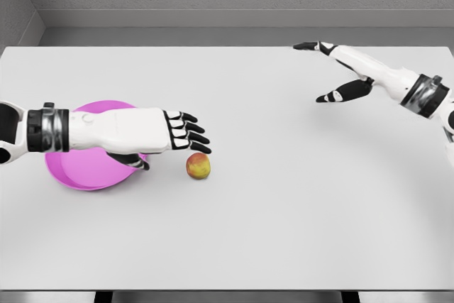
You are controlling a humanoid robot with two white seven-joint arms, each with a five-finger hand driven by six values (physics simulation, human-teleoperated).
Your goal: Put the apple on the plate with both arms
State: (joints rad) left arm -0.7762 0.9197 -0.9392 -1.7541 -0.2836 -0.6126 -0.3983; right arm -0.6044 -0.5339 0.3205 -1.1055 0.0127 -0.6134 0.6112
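Two white hands empty and spread: left hand (pixel 159 133) hovers just beside small red-yellow apple (pixel 198 166) a little left of the middle of the white table (pixel 284 211), by round pink plate (pixel 78 172); right hand (pixel 340 69) well apart; reach step, next closing fingers around it.

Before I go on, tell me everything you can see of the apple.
The apple is small and round, red blending into yellow-green, with a smooth skin. It sits on the white table, not on the pink plate, which lies to its left. The left robot hand hovers just above and behind it, fingers spread; whether a fingertip touches it cannot be told. Nothing grasps it.
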